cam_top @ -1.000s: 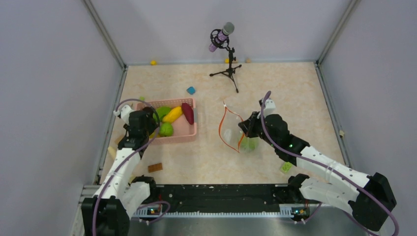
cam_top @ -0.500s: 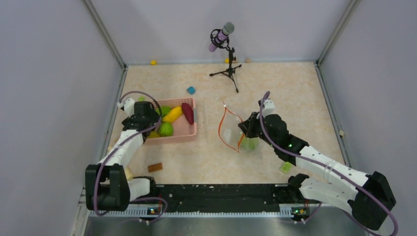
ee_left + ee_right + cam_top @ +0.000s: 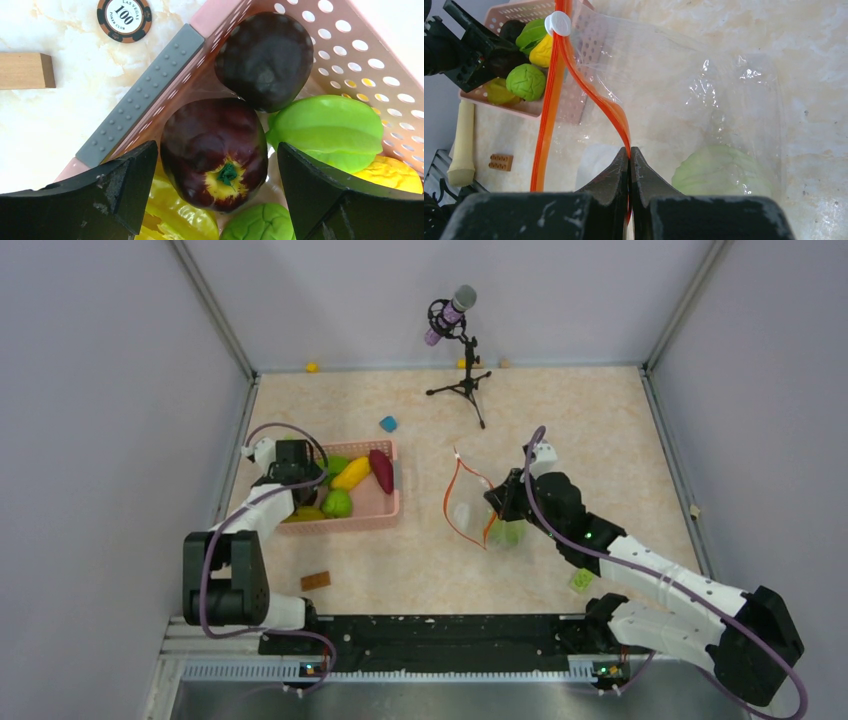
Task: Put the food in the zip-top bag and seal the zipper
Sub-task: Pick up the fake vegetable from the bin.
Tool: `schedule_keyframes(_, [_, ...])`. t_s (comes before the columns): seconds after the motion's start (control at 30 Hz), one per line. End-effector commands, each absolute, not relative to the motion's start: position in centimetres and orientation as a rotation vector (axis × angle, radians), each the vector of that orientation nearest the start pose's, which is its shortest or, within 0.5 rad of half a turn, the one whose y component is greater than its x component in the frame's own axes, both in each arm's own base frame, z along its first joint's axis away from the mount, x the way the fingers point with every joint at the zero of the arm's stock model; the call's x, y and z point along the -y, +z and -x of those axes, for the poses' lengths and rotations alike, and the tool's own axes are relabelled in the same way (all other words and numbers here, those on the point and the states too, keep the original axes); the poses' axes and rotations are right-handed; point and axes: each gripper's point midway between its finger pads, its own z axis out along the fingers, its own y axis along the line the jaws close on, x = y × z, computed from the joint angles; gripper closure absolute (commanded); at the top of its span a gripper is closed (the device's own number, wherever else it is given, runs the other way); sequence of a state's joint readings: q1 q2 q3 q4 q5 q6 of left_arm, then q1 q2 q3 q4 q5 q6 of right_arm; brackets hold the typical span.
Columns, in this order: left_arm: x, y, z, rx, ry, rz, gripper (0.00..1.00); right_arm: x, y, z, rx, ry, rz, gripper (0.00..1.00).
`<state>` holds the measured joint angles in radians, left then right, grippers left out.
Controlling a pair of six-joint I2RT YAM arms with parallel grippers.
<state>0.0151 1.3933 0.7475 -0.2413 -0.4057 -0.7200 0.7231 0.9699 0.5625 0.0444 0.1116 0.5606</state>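
The zip-top bag (image 3: 470, 502) lies on the table right of centre, its mouth turned toward the pink basket (image 3: 372, 519). The two orange-red strips of the zipper (image 3: 549, 100) stand parted, joined at one white slider (image 3: 558, 23). One pale green piece (image 3: 723, 172) lies inside the bag, near its bottom.

The right gripper (image 3: 629, 159) is clamped on one zipper strip, its jaws pressed together with the strip between them.

The rest of the food is in the basket, at the left of the table. The left wrist view shows one maroon apple-like piece (image 3: 215, 150), one dark brown round piece (image 3: 265, 57) touching it, one light green ridged piece (image 3: 327, 130), one bright green bumpy piece (image 3: 257, 225) and two yellow pieces, one at each lower side. The top view adds one elongated maroon piece (image 3: 381, 470) beside one of those yellow pieces.

The left gripper (image 3: 218, 167) reaches into the basket's corner. Its jaws are spread on either side of the apple-like piece; contact cannot be judged.

Outside the basket lie one poker chip (image 3: 123, 17) and one wooden block (image 3: 25, 70). Elsewhere on the table are one brown brick (image 3: 315, 581), one blue block (image 3: 388, 424), one green block (image 3: 582, 580) and one microphone (image 3: 452, 312) on a tripod at the far side.
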Motion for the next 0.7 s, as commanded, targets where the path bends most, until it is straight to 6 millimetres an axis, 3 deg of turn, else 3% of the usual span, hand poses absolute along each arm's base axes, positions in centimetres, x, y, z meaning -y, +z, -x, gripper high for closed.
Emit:
schedule_keyframes(0.0, [-5.1,7.1,-34.7,-2.121,0.151,1.040,0.08,-22.5,17.6,-26.2,-1.961,0.731,0.073,1.00])
schedule_keyframes(0.13, [-4.9,7.0,-34.8,-2.134,0.138,1.032,0.28,-22.5,17.6,-26.2,-1.960,0.730,0.075,1.00])
schedule_keyframes(0.47, [-4.1,8.5,-34.5,-2.113,0.064,0.987,0.98,-22.5,17.6,-26.2,-1.961,0.724,0.073,1.00])
schedule_keyframes(0.67, [-3.2,11.1,-33.5,-2.058,-0.032,0.925,1.00,-22.4,17.6,-26.3,-1.959,0.717,0.072,1.00])
